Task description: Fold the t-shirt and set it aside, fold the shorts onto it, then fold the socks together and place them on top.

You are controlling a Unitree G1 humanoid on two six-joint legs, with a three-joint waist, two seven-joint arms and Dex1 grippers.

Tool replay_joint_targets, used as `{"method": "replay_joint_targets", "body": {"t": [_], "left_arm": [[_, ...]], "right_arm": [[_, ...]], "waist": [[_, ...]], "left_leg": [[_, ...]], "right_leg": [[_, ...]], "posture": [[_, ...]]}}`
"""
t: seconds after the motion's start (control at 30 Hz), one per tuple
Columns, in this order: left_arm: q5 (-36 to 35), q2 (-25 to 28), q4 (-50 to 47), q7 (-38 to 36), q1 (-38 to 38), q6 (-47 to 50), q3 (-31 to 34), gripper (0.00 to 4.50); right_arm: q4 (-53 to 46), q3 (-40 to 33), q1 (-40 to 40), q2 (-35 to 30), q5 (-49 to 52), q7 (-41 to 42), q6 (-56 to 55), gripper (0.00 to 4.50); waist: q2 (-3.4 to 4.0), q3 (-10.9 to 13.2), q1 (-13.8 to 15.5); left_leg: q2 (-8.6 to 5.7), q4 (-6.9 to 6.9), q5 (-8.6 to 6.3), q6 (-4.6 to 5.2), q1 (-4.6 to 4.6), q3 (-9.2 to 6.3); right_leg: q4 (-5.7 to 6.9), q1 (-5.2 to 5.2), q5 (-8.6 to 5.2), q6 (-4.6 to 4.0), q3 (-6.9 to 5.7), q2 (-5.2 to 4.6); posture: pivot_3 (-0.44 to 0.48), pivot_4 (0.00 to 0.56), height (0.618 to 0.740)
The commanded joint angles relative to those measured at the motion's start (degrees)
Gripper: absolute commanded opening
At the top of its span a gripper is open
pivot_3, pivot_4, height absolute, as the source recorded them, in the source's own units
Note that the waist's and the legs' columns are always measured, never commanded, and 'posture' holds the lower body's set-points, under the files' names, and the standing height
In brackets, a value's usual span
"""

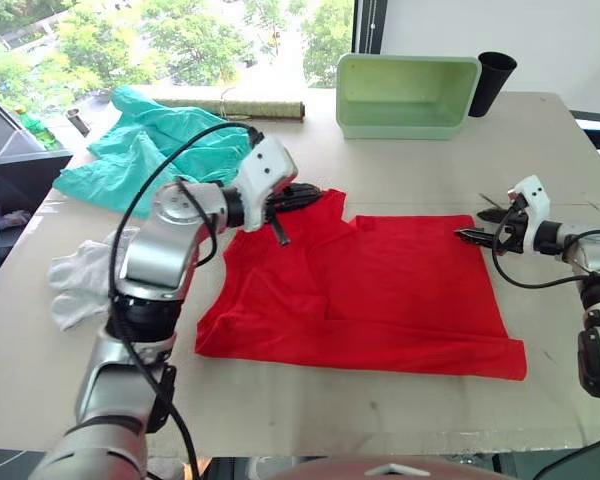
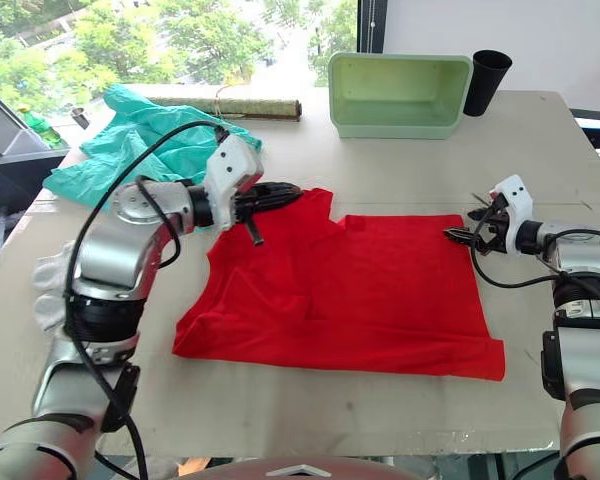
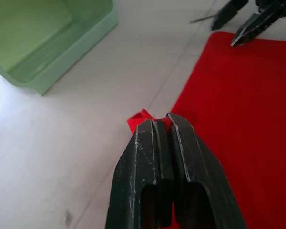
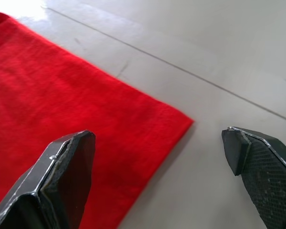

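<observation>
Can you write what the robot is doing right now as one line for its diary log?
step: folding t-shirt | left gripper: shut on t-shirt corner | right gripper: open over other corner | shorts, socks: untouched

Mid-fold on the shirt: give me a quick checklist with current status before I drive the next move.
1. Left gripper shut on the t-shirt edge: ok.
2. Right gripper holding the far corner: not ok, open, straddling it.
3. T-shirt lying flat on the table: not ok, partly held up by the left gripper and creased.
4. Shorts out of the fold path: ok.
5. Socks off the shirt: ok.
6. Green bin away from both arms: ok.
</observation>
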Motion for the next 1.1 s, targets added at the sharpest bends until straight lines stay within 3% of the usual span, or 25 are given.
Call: {"method": "replay_joint_targets", "body": {"t": [0.03, 0.57, 1.1], "left_arm": [[-4.0, 2.9, -6.1, -1.1, 1.7, 1.5, 2.9, 0.03], [-15.6, 13.7, -16.7, -6.8, 11.2, 3.5, 6.8, 0.03], [-18.2, 20.3, -18.6, -9.5, 17.5, 1.8, 6.6, 0.03]], "right_arm": [[-1.3, -0.5, -1.0, -1.9, -0.2, 2.0, 0.1, 4.5], [3.9, 2.3, -6.9, -2.5, -5.2, 5.8, -5.3, 4.5], [9.3, 6.4, -12.0, -2.2, -11.8, 8.0, -11.4, 4.5]], "waist": [[0.0, 0.0, 0.0], [0.03, 0.0, -0.1], [0.06, 0.0, -0.1]], "left_leg": [[0.0, 0.0, 0.0, 0.0, 0.0, 0.0], [-0.02, -0.01, 0.0, 0.0, 0.03, 0.05], [-0.02, -0.02, 0.0, 0.0, 0.01, 0.04]], "right_leg": [[0.0, 0.0, 0.0, 0.0, 0.0, 0.0], [-0.03, -0.01, -0.01, -0.01, 0.35, 0.01], [-0.04, -0.03, -0.02, -0.02, 0.34, 0.01]], "posture": [[0.0, 0.15, 0.74], [0.0, 0.15, 0.74], [0.0, 0.15, 0.74]]}}
